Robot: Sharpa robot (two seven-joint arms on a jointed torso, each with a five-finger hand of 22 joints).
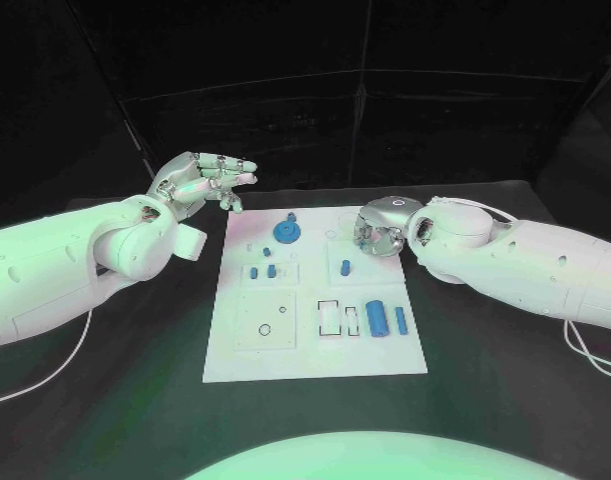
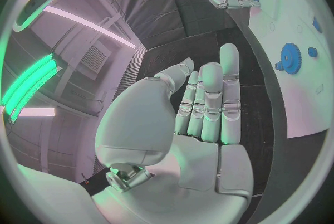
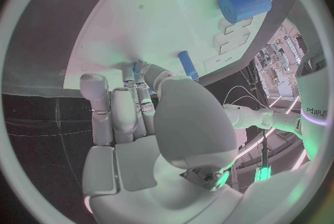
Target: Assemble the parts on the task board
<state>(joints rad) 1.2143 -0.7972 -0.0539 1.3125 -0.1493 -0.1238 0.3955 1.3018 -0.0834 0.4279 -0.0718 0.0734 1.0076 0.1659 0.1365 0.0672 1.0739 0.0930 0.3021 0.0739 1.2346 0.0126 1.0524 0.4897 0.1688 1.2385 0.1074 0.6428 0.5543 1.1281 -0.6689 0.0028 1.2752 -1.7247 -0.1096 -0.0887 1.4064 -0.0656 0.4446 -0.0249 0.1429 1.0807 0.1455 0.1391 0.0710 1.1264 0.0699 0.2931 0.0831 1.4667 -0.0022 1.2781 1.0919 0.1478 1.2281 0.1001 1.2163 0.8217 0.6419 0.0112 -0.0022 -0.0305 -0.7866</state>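
White task board (image 1: 320, 350) at table centre: large blue cylinder (image 1: 376, 317) nearest, blue gear (image 1: 286, 232) farther. Right hand (image 1: 380, 228) over the board's far right edge, grasp indeterminable; left hand (image 1: 201, 181) raised beyond, released. No legible writing on the board.

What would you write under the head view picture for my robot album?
Two robot hands, left hand and right hand, hover at the far end of a white task board dotted with blue parts.
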